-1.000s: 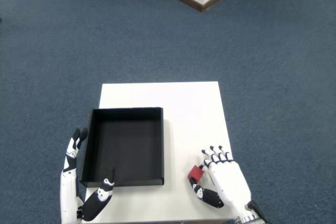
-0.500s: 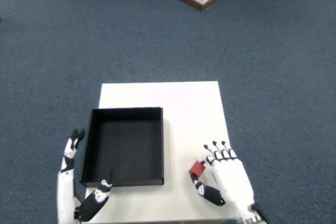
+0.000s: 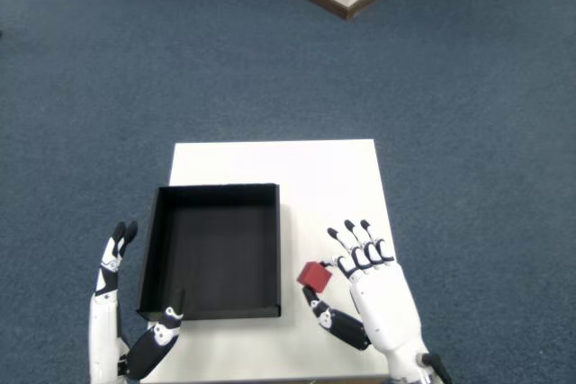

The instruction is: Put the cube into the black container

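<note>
Right hand had the red cube pinched between thumb and fingers, just right of the black container, near its right wall. Best move, I'd say: lift clear of that wall, carry left over the interior, then release. Container was empty. Left hand sat at its left edge, out of the way. White table otherwise bare.

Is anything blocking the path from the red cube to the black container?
Only the container's own right wall. The red cube, pinched in the right hand, sits just right of it; the white table between them is bare.
</note>
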Motion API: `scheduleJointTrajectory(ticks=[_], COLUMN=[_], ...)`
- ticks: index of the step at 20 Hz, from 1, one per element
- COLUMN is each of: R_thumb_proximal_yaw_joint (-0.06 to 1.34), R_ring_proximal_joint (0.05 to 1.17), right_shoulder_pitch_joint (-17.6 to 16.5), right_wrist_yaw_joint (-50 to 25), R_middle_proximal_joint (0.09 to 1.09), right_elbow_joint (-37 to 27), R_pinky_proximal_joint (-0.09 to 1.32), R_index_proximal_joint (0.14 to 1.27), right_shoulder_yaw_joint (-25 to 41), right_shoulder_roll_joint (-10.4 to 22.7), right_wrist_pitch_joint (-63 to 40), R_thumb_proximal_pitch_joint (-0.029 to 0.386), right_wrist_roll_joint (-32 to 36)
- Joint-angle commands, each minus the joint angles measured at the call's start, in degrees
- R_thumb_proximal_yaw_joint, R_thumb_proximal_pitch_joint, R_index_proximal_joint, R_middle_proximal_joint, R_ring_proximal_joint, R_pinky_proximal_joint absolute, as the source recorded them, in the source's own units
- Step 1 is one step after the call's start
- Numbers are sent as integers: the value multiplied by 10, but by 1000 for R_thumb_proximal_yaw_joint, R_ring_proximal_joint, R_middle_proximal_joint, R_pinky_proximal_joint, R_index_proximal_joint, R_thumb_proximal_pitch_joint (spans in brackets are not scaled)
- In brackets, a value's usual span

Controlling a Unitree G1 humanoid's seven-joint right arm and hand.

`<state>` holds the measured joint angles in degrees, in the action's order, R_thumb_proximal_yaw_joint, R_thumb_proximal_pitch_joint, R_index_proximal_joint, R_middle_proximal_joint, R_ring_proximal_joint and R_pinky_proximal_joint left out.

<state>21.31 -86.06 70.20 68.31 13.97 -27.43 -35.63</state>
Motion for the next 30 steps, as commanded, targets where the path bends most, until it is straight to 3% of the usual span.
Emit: scheduleJointTrajectory(ticks=[1, 4, 5, 8, 10, 13, 19, 24, 30], R_thumb_proximal_yaw_joint=[1200, 1205, 1209, 1214, 1217, 1220, 1227, 1228, 1227], R_ring_proximal_joint=[175, 168, 170, 177, 183, 187, 197, 201, 210], right_shoulder_pitch_joint=[19, 22, 23, 9, 1, 2, 13, 36, 94], right_wrist_yaw_joint=[-49, -60, -62, -16, 29, 85, 183, 224, 276], R_middle_proximal_joint=[275, 269, 274, 282, 287, 291, 302, 305, 312], right_elbow_joint=[-58, -159, -223, -349, -400, -447, -503, -472, -402], R_pinky_proximal_joint=[10, 0, 3, 1, 5, 8, 16, 26, 50], R_index_proximal_joint=[1067, 1064, 1073, 1079, 1079, 1075, 1069, 1062, 1053], right_shoulder_yaw_joint=[1, -1, -4, -15, -23, -30, -34, -29, -13], right_shoulder_roll_joint=[18, 46, 66, 115, 137, 143, 120, 81, -3], right_wrist_pitch_joint=[14, 39, 55, 110, 143, 183, 261, 281, 289], R_thumb_proximal_pitch_joint=[186, 179, 177, 175, 173, 173, 173, 176, 184], right_wrist_roll_joint=[-8, -24, -36, -39, -30, -21, -12, -7, -8])
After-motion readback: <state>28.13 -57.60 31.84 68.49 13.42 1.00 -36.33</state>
